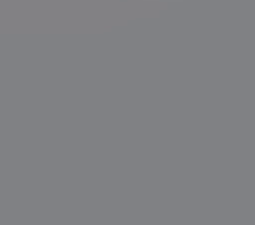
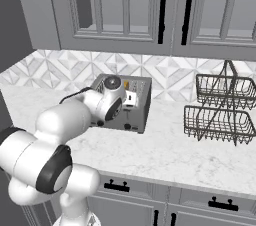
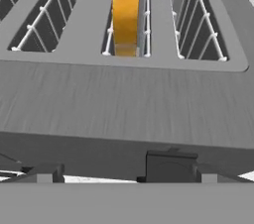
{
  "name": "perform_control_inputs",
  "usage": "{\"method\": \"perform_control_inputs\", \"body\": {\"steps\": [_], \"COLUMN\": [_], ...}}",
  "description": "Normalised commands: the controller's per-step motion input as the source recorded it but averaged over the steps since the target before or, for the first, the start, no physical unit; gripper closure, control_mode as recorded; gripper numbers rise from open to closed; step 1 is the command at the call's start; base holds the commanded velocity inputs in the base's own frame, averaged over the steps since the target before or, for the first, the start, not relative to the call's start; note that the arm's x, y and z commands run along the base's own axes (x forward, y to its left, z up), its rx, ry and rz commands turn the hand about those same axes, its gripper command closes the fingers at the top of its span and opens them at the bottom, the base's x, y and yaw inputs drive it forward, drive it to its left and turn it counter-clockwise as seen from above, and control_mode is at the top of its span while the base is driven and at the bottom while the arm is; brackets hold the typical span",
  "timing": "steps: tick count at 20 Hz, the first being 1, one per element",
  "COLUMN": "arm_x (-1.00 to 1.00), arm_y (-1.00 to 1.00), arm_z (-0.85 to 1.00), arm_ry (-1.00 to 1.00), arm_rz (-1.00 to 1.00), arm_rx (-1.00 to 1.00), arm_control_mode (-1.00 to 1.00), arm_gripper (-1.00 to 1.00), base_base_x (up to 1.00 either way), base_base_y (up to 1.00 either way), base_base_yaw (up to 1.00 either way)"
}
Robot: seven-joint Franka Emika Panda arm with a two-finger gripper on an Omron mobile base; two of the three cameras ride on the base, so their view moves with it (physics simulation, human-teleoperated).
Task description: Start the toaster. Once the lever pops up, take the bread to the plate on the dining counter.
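Observation:
A grey toaster (image 2: 136,112) stands on the white marble-look counter (image 2: 175,155) against the tiled wall. My gripper (image 2: 131,100) hovers just over the toaster's near end. In the hand view the toaster top (image 3: 124,99) is very close, and the bread (image 3: 126,12), yellow-orange along its edge, stands upright in the middle slot. A dark lever block (image 3: 170,166) sticks out of the toaster's near face. My gripper (image 3: 126,176) is open, its fingertips (image 3: 44,173) wide apart with nothing between them. The plate and the dining counter are out of view.
A two-tier dark wire basket rack (image 2: 220,110) stands on the counter right of the toaster. Grey upper cabinets with black handles (image 2: 162,10) hang above, and drawers (image 2: 115,186) run below. A flat grey surface (image 1: 127,97) sits close before the left base camera.

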Motion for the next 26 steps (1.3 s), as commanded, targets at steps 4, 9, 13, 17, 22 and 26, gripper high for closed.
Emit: {"method": "perform_control_inputs", "body": {"steps": [4,9,13,17,22,26], "arm_x": [0.0,0.0,0.0,0.0,0.0,0.0], "arm_y": [0.0,0.0,0.0,0.0,0.0,0.0], "arm_z": [-0.24,-0.23,-0.23,-0.25,-0.27,-0.29], "arm_ry": [0.0,0.0,0.0,0.0,0.0,0.0], "arm_rz": [0.0,0.0,0.0,0.0,0.0,0.0], "arm_rx": [-0.01,-0.01,-0.01,-0.01,-0.01,-0.01], "arm_control_mode": [-1.0,-1.0,-1.0,-1.0,-1.0,-1.0], "arm_gripper": [-1.0,-1.0,-1.0,-1.0,-1.0,-1.0], "base_base_x": [0.0,0.0,0.0,0.0,0.0,0.0], "base_base_y": [0.0,0.0,0.0,0.0,0.0,0.0], "base_base_yaw": [0.0,0.0,0.0,0.0,0.0,0.0]}}
